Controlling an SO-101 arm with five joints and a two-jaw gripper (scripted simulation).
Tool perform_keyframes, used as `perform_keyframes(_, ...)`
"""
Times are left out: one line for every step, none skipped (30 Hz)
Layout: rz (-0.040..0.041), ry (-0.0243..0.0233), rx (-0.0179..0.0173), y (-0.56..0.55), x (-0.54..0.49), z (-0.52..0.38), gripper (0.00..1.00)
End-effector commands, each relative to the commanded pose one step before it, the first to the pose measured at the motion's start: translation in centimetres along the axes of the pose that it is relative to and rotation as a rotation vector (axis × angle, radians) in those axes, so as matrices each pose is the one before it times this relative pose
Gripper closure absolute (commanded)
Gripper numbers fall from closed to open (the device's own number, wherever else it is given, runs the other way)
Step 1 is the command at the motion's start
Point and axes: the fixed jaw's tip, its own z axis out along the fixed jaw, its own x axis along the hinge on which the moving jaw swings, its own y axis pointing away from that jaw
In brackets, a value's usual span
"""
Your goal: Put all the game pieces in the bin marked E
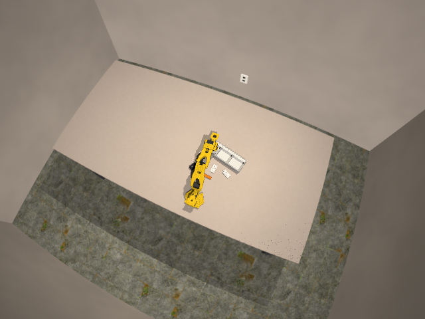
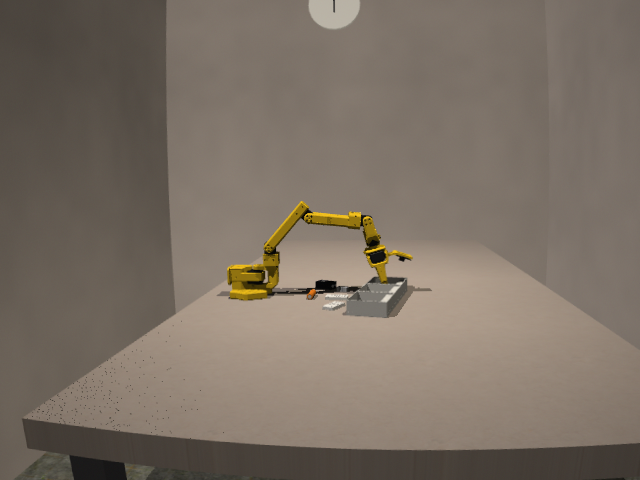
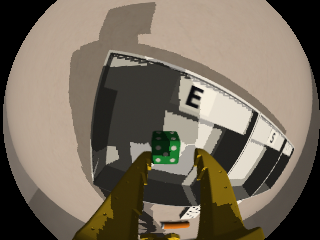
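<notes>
Beige table point(image 2: 310, 387) between grey walls, with the grey three-compartment bin point(image 2: 379, 304) directly under the gripper point(image 3: 174, 156), tips down over the compartment lettered E point(image 3: 194, 99). Jaws slightly apart and gripping nothing: green die point(image 3: 164, 148) just beyond the tips, centred in the gap, clear of both fingers, inside the E walls; resting or mid-air not clear. Behind the jaws, back toward the arm base: two white cards point(image 1: 214, 168) point(image 1: 226, 173) beside the bin, orange piece point(image 1: 208, 176), black block point(image 2: 325, 284).
</notes>
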Motion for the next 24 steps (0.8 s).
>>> perform_keyframes(0.00394, -0.07795, -0.00337, 0.208, -1.32, -2.1428, 0.83)
perform_keyframes(0.0, 0.0, 0.0, 0.001, -0.031, -0.2023, 0.83)
perform_keyframes(0.0, 0.0, 0.0, 0.0, -0.033, -0.2298, 0.83)
perform_keyframes(0.0, 0.0, 0.0, 0.001, -0.033, -0.2544, 0.83)
perform_keyframes(0.0, 0.0, 0.0, 0.0, -0.033, -0.2756, 0.83)
perform_keyframes(0.0, 0.0, 0.0, 0.001, -0.03, -0.2926, 0.83)
perform_keyframes(0.0, 0.0, 0.0, 0.0, -0.027, -0.3037, 0.83)
perform_keyframes(0.0, 0.0, 0.0, 0.0, -0.023, -0.3106, 0.83)
perform_keyframes(0.0, 0.0, 0.0, 0.0, 0.0, 0.0, 0.83)
perform_keyframes(0.0, 0.0, 0.0, 0.0, 0.0, 0.0, 0.83)
perform_keyframes(0.00002, 0.0, 0.0, 0.0, -0.018, -0.3108, 0.83)
perform_keyframes(0.0, 0.0, 0.0, 0.0, -0.012, -0.306, 0.83)
perform_keyframes(0.0, 0.0, 0.0, 0.0, -0.009, -0.2955, 0.83)
perform_keyframes(0.0, 0.0, 0.0, 0.0, -0.004, -0.2797, 0.83)
perform_keyframes(0.0, 0.0, 0.0, 0.0, 0.0, -0.2595, 0.83)
perform_keyframes(0.0, 0.0, 0.0, 0.0, 0.003, -0.2351, 0.83)
perform_keyframes(0.0, 0.0, 0.0, 0.0, 0.005, -0.2069, 0.83)
perform_keyframes(0.0, 0.0, 0.0, 0.0, 0.006, -0.1769, 0.83)
perform_keyframes(0.0, 0.0, 0.0, 0.0, 0.006, -0.145, 0.83)
perform_keyframes(0.0, 0.0, 0.0, 0.0, 0.005, -0.1124, 0.83)
perform_keyframes(0.0, 0.0, 0.0, 0.0, 0.005, -0.0823, 0.83)
perform_keyframes(0.0, 0.0, 0.0, 0.0, 0.003, -0.0532, 0.83)
perform_keyframes(0.0, 0.0, 0.0, 0.0, 0.002, -0.0296, 0.83)
perform_keyframes(0.0, 0.0, 0.0, 0.0, 0.001, -0.0115, 0.83)
